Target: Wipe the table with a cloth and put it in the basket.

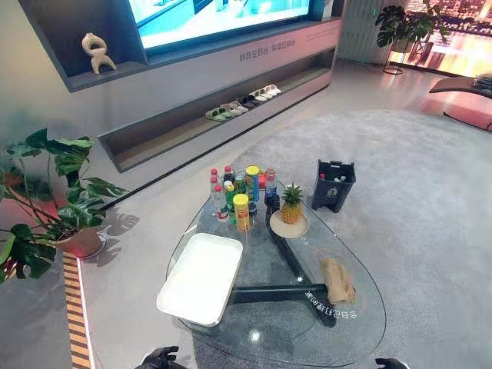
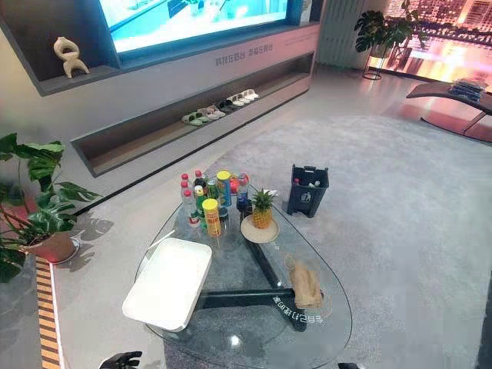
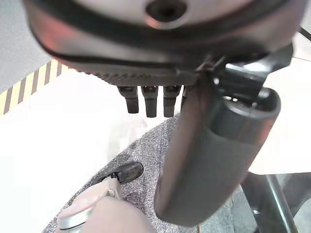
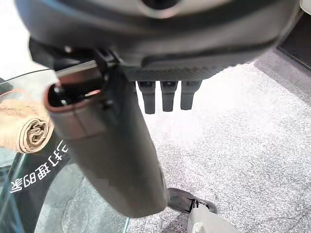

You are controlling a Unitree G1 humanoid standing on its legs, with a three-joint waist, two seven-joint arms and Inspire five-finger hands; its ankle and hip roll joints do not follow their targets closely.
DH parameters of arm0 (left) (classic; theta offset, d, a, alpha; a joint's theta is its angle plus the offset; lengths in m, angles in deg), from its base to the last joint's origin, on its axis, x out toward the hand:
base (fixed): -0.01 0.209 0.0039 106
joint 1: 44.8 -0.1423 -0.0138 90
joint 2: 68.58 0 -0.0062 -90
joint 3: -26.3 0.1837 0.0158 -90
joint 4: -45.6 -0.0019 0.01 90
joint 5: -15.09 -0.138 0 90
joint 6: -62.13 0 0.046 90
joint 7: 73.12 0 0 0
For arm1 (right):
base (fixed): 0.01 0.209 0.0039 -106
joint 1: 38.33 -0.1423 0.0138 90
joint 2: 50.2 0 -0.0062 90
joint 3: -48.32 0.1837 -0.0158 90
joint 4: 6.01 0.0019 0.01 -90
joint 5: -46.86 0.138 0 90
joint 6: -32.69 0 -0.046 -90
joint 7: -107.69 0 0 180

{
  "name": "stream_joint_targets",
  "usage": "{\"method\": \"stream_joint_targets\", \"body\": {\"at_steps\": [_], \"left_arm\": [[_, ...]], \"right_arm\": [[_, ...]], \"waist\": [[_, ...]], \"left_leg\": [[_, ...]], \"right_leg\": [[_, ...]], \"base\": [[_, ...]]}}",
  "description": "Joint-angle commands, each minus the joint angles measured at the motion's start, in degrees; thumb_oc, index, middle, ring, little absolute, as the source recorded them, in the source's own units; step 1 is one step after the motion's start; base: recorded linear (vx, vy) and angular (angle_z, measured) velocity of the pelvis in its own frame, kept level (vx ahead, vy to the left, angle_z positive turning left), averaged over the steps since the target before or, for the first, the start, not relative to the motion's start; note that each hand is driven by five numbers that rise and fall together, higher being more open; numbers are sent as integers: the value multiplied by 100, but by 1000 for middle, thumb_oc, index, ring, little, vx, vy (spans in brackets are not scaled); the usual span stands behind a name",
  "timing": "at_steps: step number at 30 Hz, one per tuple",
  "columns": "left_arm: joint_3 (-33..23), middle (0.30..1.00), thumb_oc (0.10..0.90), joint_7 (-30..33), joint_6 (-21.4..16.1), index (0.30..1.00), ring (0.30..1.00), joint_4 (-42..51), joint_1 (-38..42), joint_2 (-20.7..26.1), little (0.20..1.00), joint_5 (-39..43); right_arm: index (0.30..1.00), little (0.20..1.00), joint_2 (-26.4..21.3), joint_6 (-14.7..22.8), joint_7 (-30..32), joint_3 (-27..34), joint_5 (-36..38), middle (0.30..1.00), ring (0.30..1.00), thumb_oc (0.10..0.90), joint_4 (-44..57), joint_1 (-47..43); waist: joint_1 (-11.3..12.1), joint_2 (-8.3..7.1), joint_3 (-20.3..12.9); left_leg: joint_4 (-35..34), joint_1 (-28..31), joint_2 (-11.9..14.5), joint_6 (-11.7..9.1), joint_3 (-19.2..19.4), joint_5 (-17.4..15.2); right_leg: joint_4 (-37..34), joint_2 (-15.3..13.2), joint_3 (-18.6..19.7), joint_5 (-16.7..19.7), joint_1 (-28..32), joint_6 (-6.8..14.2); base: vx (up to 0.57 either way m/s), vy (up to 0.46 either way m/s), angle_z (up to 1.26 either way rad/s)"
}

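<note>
left hand (image 1: 161, 358) and right hand (image 1: 390, 364) hang straight-fingered and empty, the rolled cloth (image 1: 338, 280) on the glass table (image 1: 269, 336) ahead of the right fingers (image 4: 167, 97), where a hasty reach could shove it off.

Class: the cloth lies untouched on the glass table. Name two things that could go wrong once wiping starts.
The bottles stand crowded beside the pineapple; a wide wipe could topple them. The basket sits on the floor beyond the table, so the cloth might drop short on the way.
</note>
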Motion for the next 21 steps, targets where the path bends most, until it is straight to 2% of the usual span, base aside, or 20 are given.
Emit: {"method": "stream_joint_targets", "body": {"at_steps": [1,21], "left_arm": [[-201,900,800,78,-202,900,900,-251,422,242,900,93],[-220,900,800,153,-181,900,900,-246,402,258,900,78]], "right_arm": [[900,900,-97,91,146,7,-10,900,900,800,-217,-363],[900,900,-119,125,168,5,-1,900,900,800,-278,-368]], "waist": [[-7,-155,124],[25,-115,121]], "left_leg": [[33,268,-27,15,-17,-589],[33,277,-41,17,-72,-595]], "right_leg": [[29,-177,-25,45,-88,136],[29,-180,-65,12,-54,126]], "base": [[-146,12,-28],[0,0,0]]}}
